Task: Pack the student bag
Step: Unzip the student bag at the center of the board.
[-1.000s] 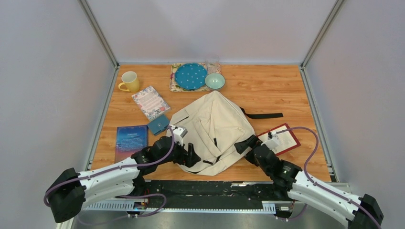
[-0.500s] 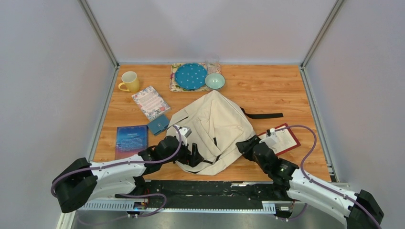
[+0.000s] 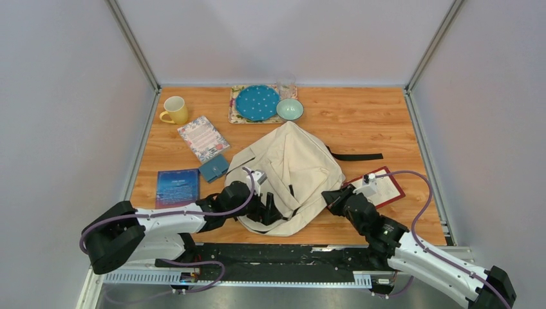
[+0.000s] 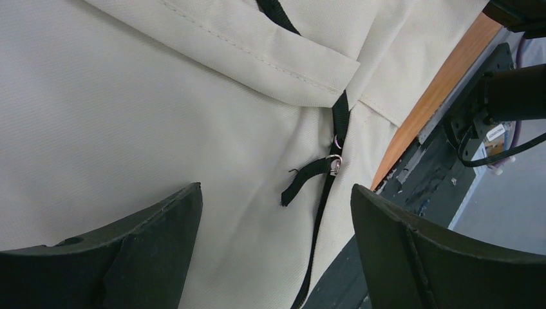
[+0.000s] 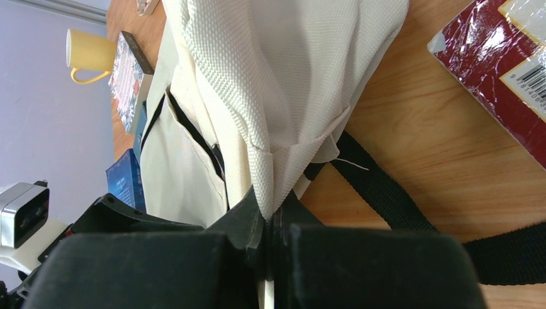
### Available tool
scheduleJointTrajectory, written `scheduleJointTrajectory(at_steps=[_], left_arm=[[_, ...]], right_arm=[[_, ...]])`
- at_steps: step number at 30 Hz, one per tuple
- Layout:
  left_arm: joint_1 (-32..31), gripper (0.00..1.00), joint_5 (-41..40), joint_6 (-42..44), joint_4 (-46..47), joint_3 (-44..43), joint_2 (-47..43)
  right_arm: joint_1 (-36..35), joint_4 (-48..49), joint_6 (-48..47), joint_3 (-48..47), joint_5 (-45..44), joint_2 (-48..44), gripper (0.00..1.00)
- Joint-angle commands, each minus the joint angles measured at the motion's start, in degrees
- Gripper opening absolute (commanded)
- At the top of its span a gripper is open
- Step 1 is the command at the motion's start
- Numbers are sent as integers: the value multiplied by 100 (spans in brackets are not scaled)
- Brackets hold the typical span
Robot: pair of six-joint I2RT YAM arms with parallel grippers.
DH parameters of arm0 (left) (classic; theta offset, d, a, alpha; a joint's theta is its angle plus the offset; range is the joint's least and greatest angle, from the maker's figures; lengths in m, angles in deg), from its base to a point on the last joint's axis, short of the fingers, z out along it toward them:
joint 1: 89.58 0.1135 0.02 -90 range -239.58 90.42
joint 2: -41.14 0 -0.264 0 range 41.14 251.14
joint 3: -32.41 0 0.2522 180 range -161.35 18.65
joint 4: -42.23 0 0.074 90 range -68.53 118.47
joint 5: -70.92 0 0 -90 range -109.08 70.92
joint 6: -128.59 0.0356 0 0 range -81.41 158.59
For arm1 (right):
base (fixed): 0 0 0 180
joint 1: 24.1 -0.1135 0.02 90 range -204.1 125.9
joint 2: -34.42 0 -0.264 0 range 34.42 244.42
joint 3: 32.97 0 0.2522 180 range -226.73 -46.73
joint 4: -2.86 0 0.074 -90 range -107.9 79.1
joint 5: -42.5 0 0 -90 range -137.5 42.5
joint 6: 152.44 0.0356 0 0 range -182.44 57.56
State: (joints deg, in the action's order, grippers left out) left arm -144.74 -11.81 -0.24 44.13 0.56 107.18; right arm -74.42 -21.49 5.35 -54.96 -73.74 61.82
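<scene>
I see the student bag (image 3: 293, 168) from the overhead camera, lying flat near the middle of the table (image 3: 386, 122) with its narrow end pointing to 12 o'clock. My right gripper (image 3: 329, 196) sits at the bag's 4 o'clock edge, so the bag spreads away from it toward 10 o'clock. On the right wrist camera its fingers are pressed together on a fold of the cream fabric, which rises straight up out of the pinch. A black strap (image 5: 380, 187) crosses the wood just beside that fold toward 4 o'clock, and a red book (image 5: 480, 64) lies off at 2 o'clock.

My left gripper (image 3: 269, 210) is over the bag's 7 o'clock corner, with most of the bag at its 1 o'clock. On its wrist camera the fingers are spread wide with nothing between them but cream cloth below, crossed by a thin webbing strap (image 4: 339, 119) with a small metal ring (image 4: 333, 163). I cannot tell whether the fingertips touch the cloth.
</scene>
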Motion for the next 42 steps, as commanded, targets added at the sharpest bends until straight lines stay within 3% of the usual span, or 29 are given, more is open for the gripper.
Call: scheduleJointTrajectory(at_steps=[1,8,9,13,20,27,33,38,42], left_arm=[[-83,89,363,-177,341,-178,268],[-83,70,767,-283,640,-151,497],[-83,62,820,-274,718,-160,524],[-83,55,995,-257,824,-186,664],[-92,52,1040,-345,1123,-178,866],[-83,33,1127,-327,1158,-274,1024],[-92,27,1075,-371,1220,-283,1077],[-83,0,1057,-318,1141,-318,1060],[-83,0,1101,-178,914,-292,955]], right_arm=[[5,198,77,-12,-118,2,0],[-4,189,68,-3,-136,-6,0],[-12,189,68,5,-136,-6,0],[-4,189,59,6,-145,20,0],[-4,127,33,-21,-145,-6,0],[-4,83,41,-12,-118,-41,0],[-4,4,24,-65,-118,-68,0],[-4,-48,33,-74,-162,-77,0],[-4,-329,68,-187,-442,-77,0]])
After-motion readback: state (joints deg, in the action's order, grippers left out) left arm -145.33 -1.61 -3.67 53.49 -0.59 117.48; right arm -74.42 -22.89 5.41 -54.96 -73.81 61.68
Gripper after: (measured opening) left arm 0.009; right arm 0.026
